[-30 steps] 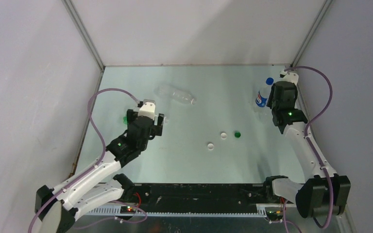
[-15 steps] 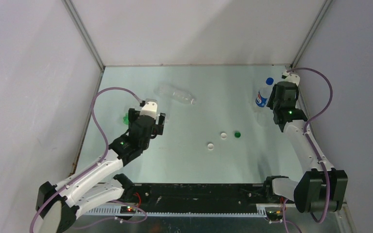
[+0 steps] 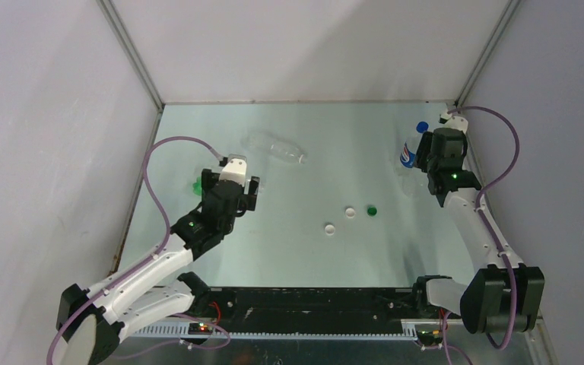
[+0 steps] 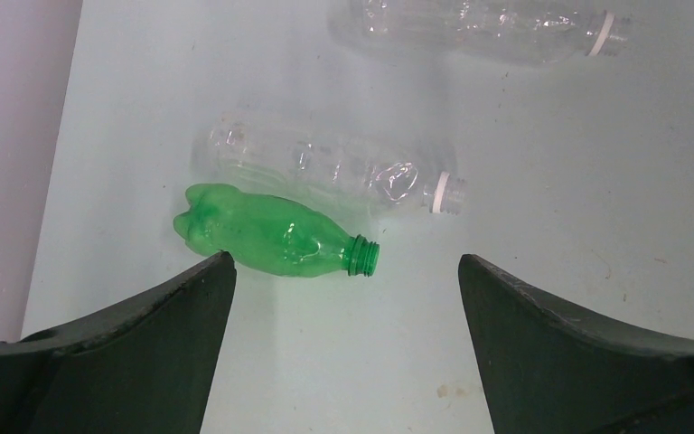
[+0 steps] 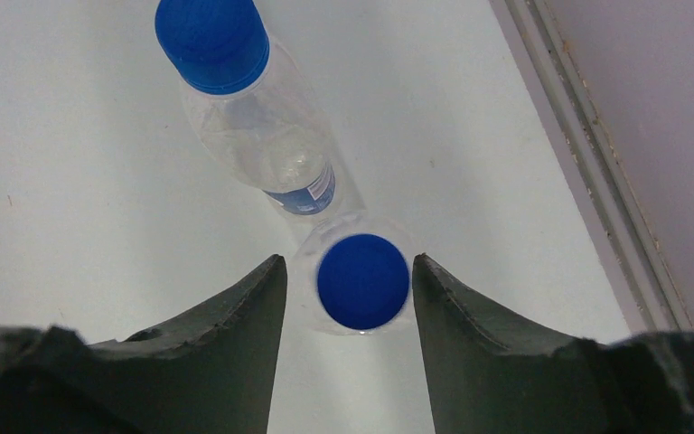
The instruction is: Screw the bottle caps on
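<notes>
My right gripper [image 5: 348, 264] is open above an upright clear bottle, its fingers on either side of that bottle's blue cap [image 5: 363, 280]. Just beyond stands the Pepsi-labelled bottle [image 5: 276, 149] with a blue cap [image 5: 212, 41]; it also shows in the top view [image 3: 406, 155]. My left gripper [image 4: 345, 271] is open and empty, well above the table near the mouth of the capless green bottle [image 4: 271, 237]. Two capless clear bottles [image 4: 325, 167] [image 4: 488, 27] lie beyond it. Two white caps [image 3: 350, 212] [image 3: 329, 226] and a green cap [image 3: 371, 209] lie mid-table.
The right wall's metal rail [image 5: 578, 154] runs close beside the right gripper. The left wall [image 4: 9, 136] is near the green bottle. The arm bases and a black rail [image 3: 312, 304] line the near edge.
The right gripper has shifted slightly toward the back corner, over the capped bottles. The left gripper has barely moved.
</notes>
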### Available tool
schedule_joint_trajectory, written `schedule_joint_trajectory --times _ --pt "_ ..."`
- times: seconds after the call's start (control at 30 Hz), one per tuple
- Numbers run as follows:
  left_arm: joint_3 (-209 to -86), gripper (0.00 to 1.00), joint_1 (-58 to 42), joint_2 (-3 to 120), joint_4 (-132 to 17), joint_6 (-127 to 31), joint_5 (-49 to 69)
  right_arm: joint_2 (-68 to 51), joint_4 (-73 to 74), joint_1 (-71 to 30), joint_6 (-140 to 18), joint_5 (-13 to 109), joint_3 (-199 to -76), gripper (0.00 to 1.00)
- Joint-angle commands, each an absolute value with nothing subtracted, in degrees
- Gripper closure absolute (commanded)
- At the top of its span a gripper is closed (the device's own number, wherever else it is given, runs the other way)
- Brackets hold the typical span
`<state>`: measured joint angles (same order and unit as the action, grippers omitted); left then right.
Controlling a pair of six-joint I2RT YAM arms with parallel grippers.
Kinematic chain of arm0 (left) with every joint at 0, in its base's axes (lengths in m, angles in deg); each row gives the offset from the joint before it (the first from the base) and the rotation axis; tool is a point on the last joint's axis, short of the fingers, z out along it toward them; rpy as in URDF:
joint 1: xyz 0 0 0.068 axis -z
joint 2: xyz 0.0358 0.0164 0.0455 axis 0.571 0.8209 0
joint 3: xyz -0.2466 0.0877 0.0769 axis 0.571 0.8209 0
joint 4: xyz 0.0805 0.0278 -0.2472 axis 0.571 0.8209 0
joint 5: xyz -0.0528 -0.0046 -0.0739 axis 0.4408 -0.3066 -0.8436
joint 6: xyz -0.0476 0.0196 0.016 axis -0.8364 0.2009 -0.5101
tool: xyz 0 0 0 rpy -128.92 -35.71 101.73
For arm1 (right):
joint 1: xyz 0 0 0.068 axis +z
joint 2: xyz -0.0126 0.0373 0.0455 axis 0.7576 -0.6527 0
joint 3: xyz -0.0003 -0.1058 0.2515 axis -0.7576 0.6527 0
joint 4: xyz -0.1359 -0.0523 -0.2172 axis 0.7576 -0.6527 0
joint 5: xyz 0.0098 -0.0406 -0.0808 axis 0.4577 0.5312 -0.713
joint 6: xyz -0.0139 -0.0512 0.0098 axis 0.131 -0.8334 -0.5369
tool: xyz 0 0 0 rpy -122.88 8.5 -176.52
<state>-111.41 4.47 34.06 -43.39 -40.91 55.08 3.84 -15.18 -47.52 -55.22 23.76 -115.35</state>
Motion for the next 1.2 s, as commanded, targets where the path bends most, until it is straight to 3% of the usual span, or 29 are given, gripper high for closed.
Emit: schedule_joint_trajectory --times 0.0,0.57,0.67,0.77,0.97,1.17 --pt "-111.3 0.0 4.2 33.5 -45.5 -40.4 54.8 5.7 -15.0 -47.7 -55.3 24.0 -115.5 0.43" --pt "-112.8 0.0 4.2 34.6 -43.6 -41.4 53.1 12.2 -18.7 -47.7 -56.4 24.1 -115.5 0.29" --pt "-113.9 0.0 4.2 36.0 -42.3 -42.7 52.1 16.0 -19.5 -47.7 -57.3 28.7 -115.4 0.21" --pt "-115.0 0.0 4.1 37.4 -41.7 -44.4 50.7 20.5 -20.8 -47.8 -57.8 31.6 -115.5 0.02" --pt "-118.4 0.0 4.1 40.3 -38.7 -44.9 49.3 33.7 -22.1 -47.8 -55.4 34.0 -115.5 0.01" --pt "-122.0 0.0 3.7 43.3 -36.9 -40.4 44.2 37.4 -26.5 -47.8 -62.0 48.8 -115.5 0.01"
